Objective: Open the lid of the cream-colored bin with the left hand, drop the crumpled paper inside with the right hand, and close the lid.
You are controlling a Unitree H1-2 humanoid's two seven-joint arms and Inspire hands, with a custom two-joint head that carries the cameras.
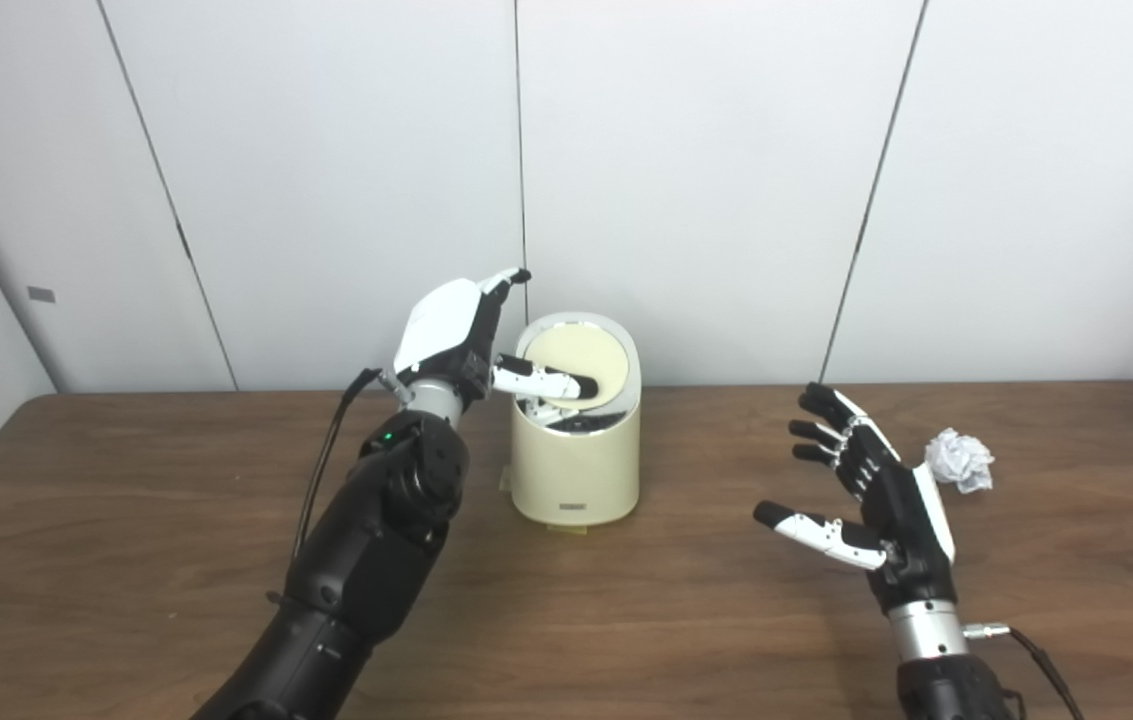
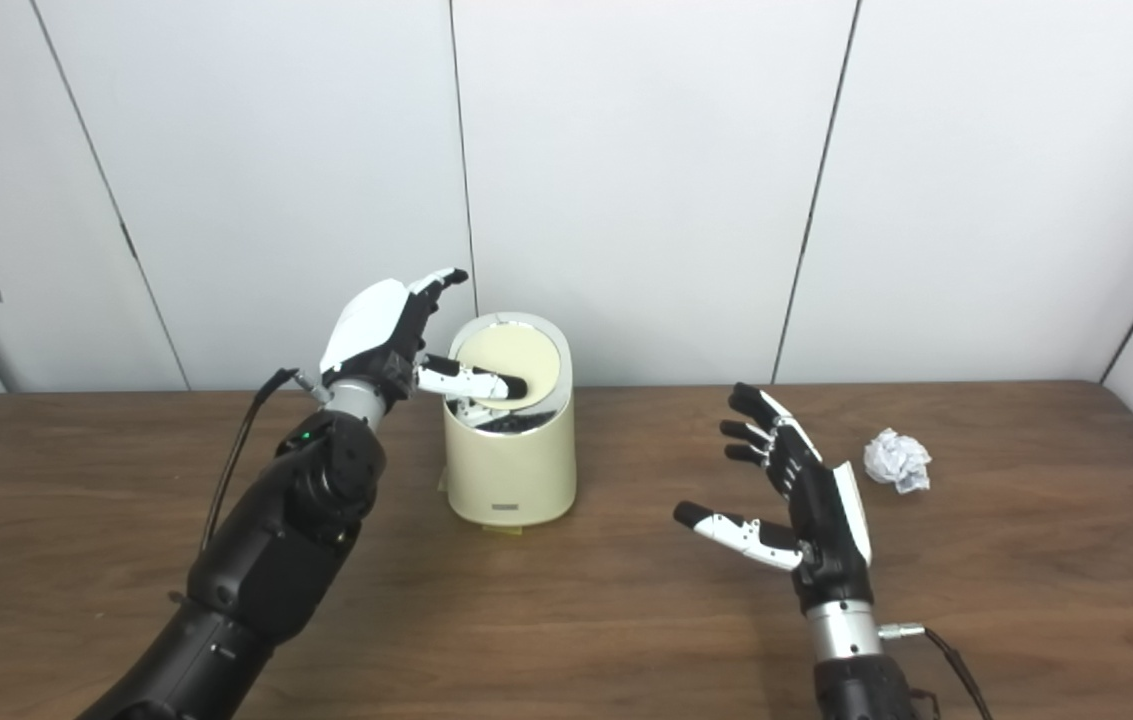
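The cream-colored bin stands on the wooden table near the back wall. Its round lid is shut, and a dark glossy strip of the bin shows under its front edge. My left hand is at the bin's upper left with its fingers spread. Its thumb lies across the lid's face while the fingers point up past the rim. The crumpled white paper lies on the table at the right. My right hand hovers open and holds nothing, palm facing left, just left of the paper and apart from it.
White wall panels rise right behind the bin. A small yellowish tab shows under the bin's front edge. Bare wood stretches between the bin and the right hand, and across the table's front.
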